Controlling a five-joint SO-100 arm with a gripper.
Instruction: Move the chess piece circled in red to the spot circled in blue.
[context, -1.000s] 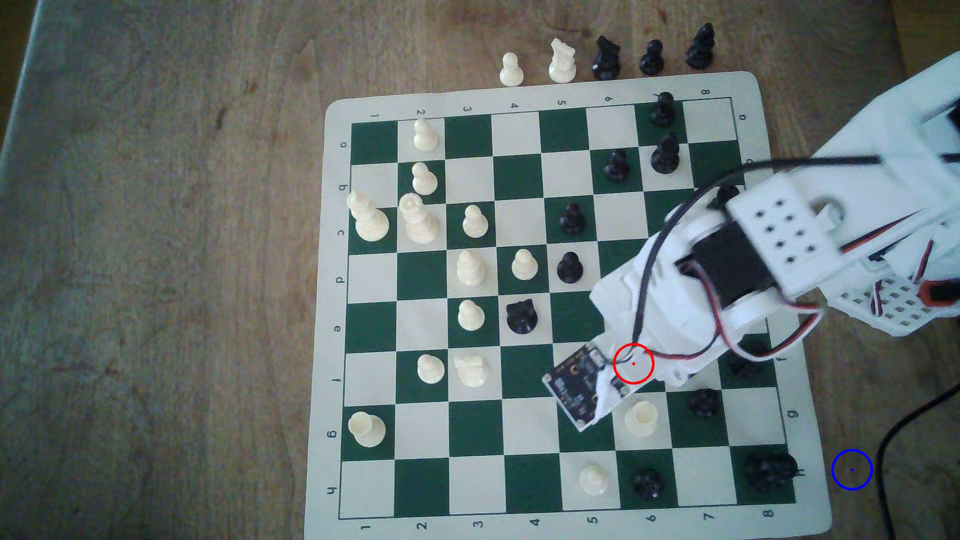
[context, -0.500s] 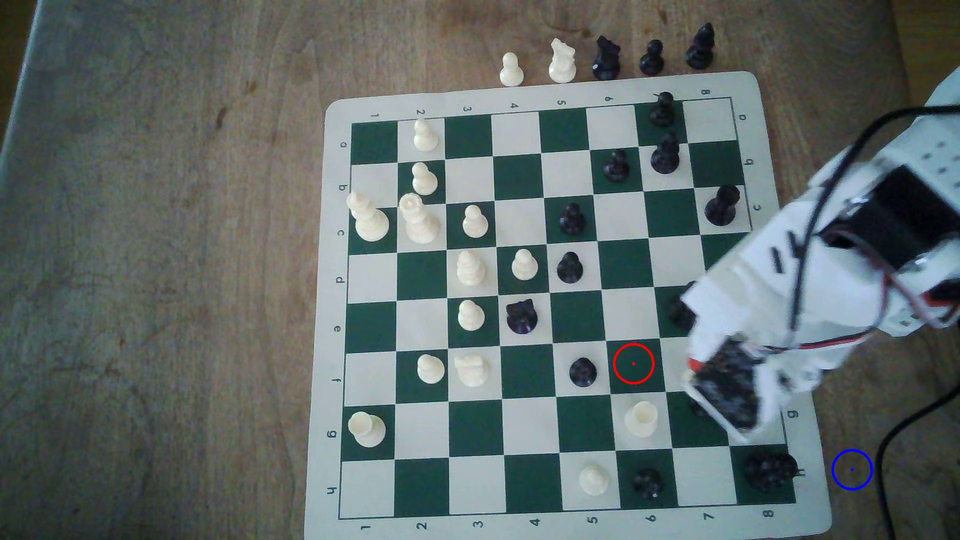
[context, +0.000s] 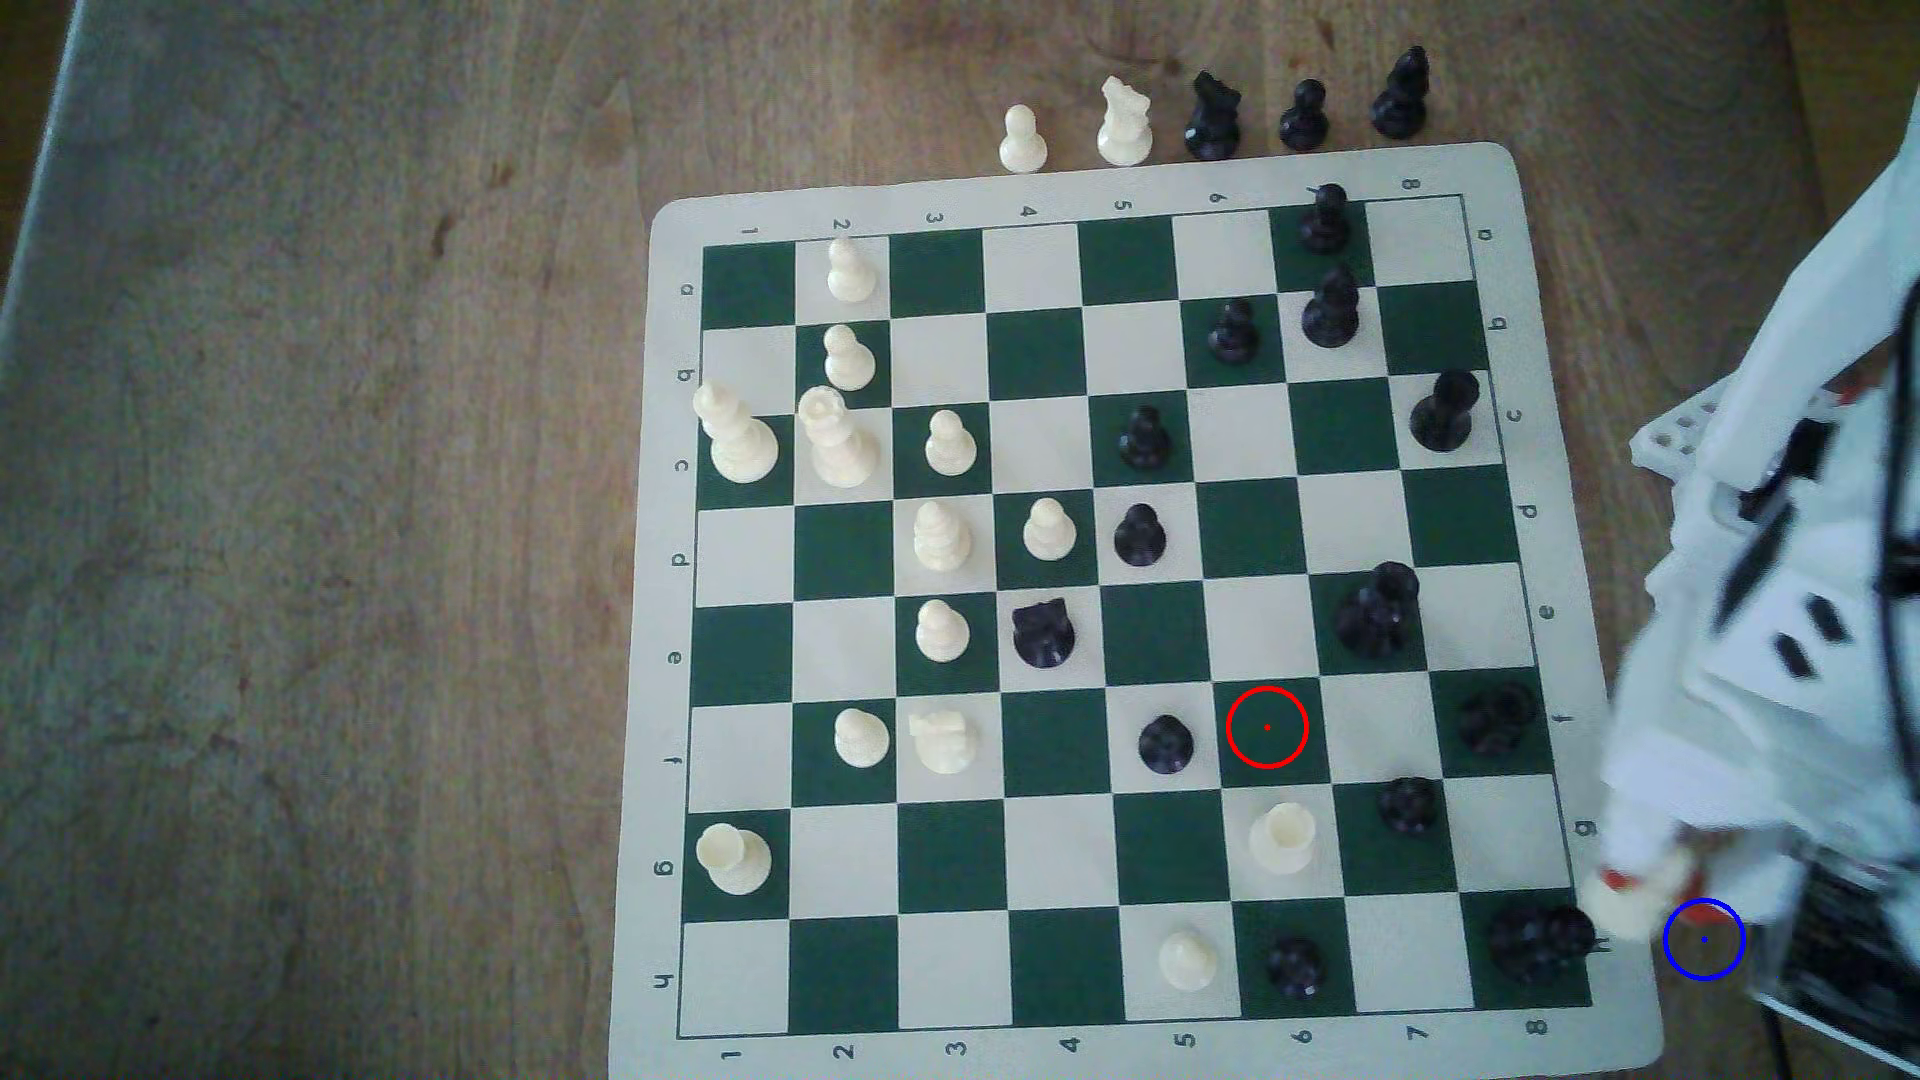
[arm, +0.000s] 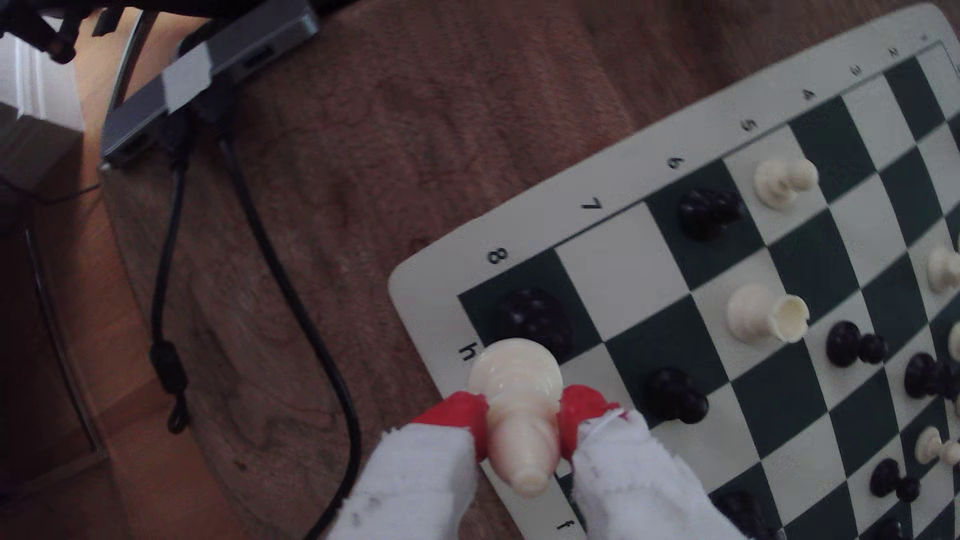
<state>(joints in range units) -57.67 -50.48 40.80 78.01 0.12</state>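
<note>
Table w/ wood grain, lots of bare room at the exterior view's left; at that view's right the margin betw board and frame edge is narrow, and the arm takes most of it. Board is a thin mat; its rounded h8 corner sits just beside the blue ring. Ring lies on bare wood, off the mat, partly under the arm's lower end.

In the wrist view a grey hub and black cables lie on the wood well off the mat, table edge beyond them. Judgement: overshoot outward brings the arm toward the cables; snagging one could drag the hub.

Gripper is closed on the bishop: red pads pinch its neck from both sides, base pointing away from the wrist cam. Bishop hangs over the mat border near "h", close to the black piece on h8; height above the mat can't be told. In the exterior view the bishop is blurred, just short of the ring, betw it and h8.

Risks, as I judge them:
- Dropping early: base lands half on the mat rim, half on wood, so bishop tips.
- Descending here: base or pad could clip the h8 piece and knock it.
- Pinch is on a narrow tapered neck; bishop may slip or swing if the arm jerks.
- Bishop looks tilted in the grip; set down like that, it may topple on release.

Room: free path runs outward, away from h8, over bare wood to the ring.
</note>
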